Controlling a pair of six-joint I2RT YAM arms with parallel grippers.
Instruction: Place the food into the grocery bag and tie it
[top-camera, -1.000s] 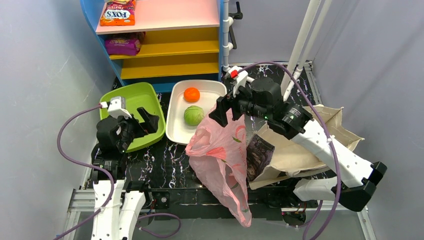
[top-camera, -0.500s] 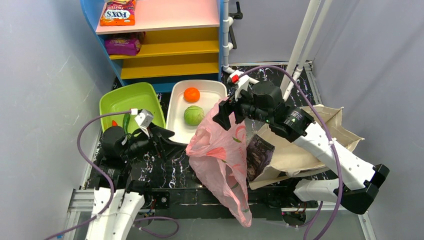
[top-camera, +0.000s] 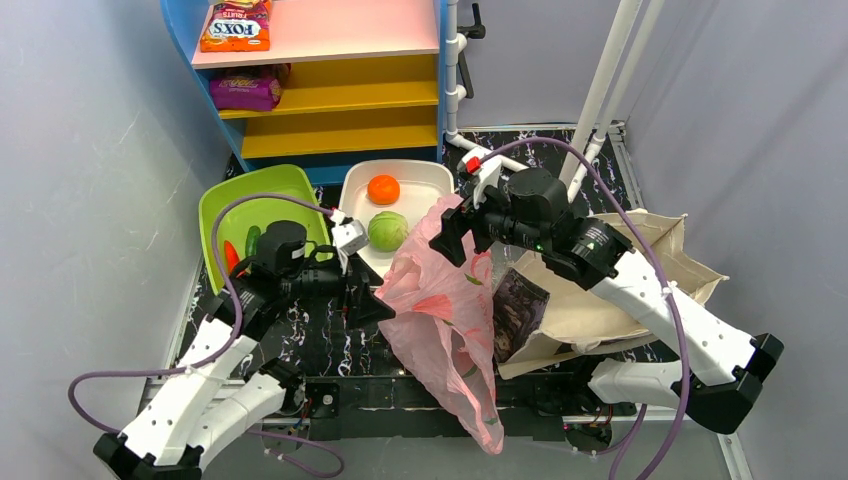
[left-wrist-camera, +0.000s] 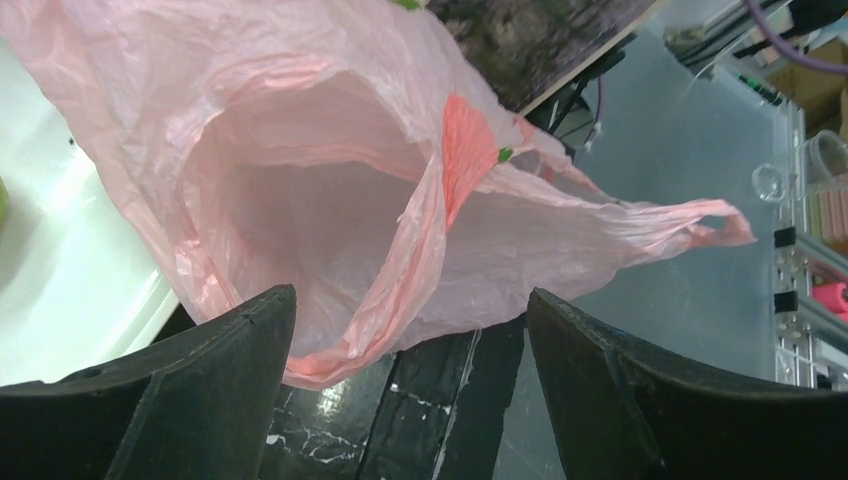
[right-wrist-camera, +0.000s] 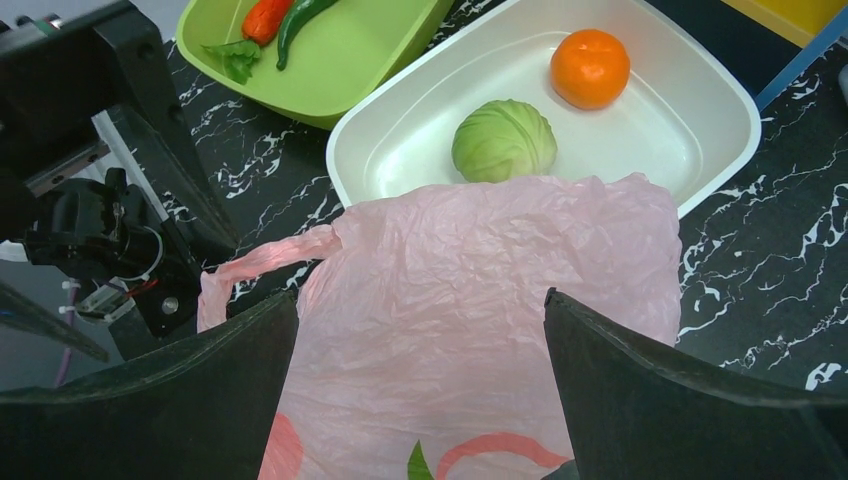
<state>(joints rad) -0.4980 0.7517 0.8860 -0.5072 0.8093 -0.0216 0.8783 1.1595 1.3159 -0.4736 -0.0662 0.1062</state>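
Scene: Two arms meet over a thin pink grocery bag (top-camera: 440, 300) at the middle of the dark marbled surface (top-camera: 320, 340), the left reaching in from the side, the right poised above.
Grocery bag: It stands tall and crumpled just in front of the white tray (top-camera: 425, 180), its mouth gaping toward the left arm. One loop handle (left-wrist-camera: 700, 222) trails loose, and the bag's tail hangs over the near edge of the surface.
Left tool (left-wrist-camera: 410, 300): Jaws spread, with the bag's lower rim lying between them, not pinched.
Right tool (right-wrist-camera: 420, 298): Jaws spread wide over the bag's upper wall; whether any film is hooked on a finger cannot be told.
Food: None is seen inside the bag. The orange fruit (top-camera: 383, 189) and pale green cabbage (top-camera: 387, 231) sit apart in the white tray. A red piece (right-wrist-camera: 268, 17) and a green pepper (right-wrist-camera: 305, 15) lie in the green tray (top-camera: 270, 195) beside it.
Done: By the look of it, only the opening of the bag's mouth.
Left to do: Every item has to go in, then the handles must be tied; the task appears to be at an early stage.
Also in view: A beige canvas tote (top-camera: 610, 300) lies just to the right of the bag. A coloured shelf (top-camera: 330, 90) with snack packets (top-camera: 236, 25) stands behind the trays.
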